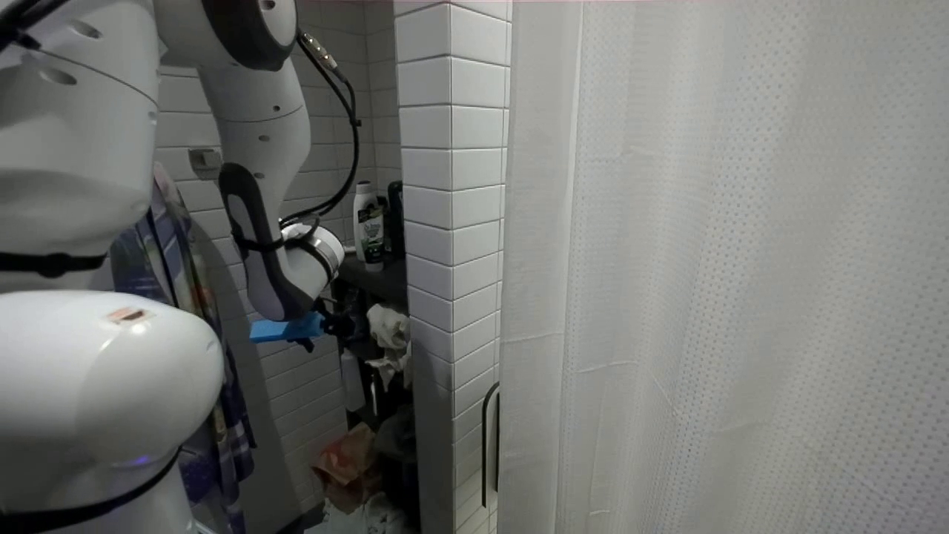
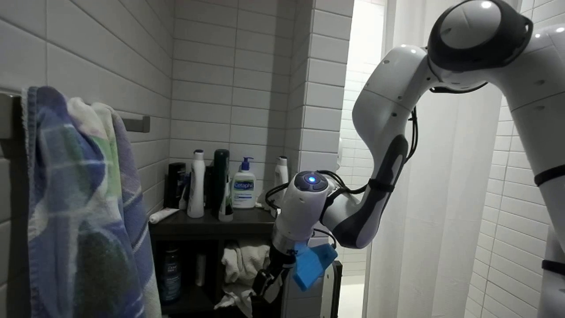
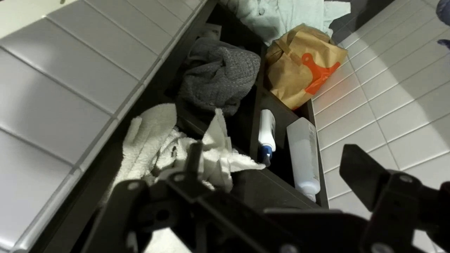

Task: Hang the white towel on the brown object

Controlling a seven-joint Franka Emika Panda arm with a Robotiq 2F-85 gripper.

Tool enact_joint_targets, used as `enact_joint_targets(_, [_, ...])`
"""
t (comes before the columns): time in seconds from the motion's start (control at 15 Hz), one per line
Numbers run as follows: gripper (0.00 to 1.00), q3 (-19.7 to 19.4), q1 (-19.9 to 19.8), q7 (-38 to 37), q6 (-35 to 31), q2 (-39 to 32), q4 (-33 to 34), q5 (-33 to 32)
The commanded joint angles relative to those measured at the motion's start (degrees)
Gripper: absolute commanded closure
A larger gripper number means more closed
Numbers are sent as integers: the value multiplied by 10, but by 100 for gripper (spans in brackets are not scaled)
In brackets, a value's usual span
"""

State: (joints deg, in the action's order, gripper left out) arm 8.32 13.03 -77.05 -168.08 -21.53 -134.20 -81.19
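Inside the counter (image 2: 190,229), upper tier, on the side nearest the tiled pillar (image 2: 324,88), white towel (image 2: 242,263) obs. bunched: part folded within, crumpled end hanging out front; unclear if one cloth or two. Gripper (image 3: 272,156) is nr the towel, jaws well apart, nothing seen held; wrist view has one fingertip (image 3: 193,158) overlapping the cloth, but contact can't be confirmed. Wall bar (image 2: 137,125), carrying the patterned towel (image 2: 75,198), is prob. the brown object meant, its colour hard to read in this light; a brown paper bag (image 3: 291,70) also shows lower down, next to the grey towel (image 3: 223,75). Handling, est.: towel light, soft, limp, terry-type pile, so grippy rather than slippery, no breakage risk. Won't hold its shape, so a shallow pinch may catch just one thin layer and leave the rest wedged. Rec. take hold of the loose crumpled end, well in from its edge, w/ several folds btwn the jaws, then draw out slowly. If only a corner is caught, towel will prob. trail and slide off the bar; a hold nr its middle, w/ ends dropping either side, would drape better.
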Motion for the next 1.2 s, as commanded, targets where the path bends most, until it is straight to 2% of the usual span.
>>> enact_joint_targets(0.0, [0,-27,9,-87,14,-33,21,-83])
enact_joint_targets(0.27, [0,-35,10,-179,25,-52,32,-162])
enact_joint_targets(0.8, [0,-10,-1,-362,41,-86,73,-315])
enact_joint_targets(1.13, [0,14,-15,-495,60,-112,112,-448])
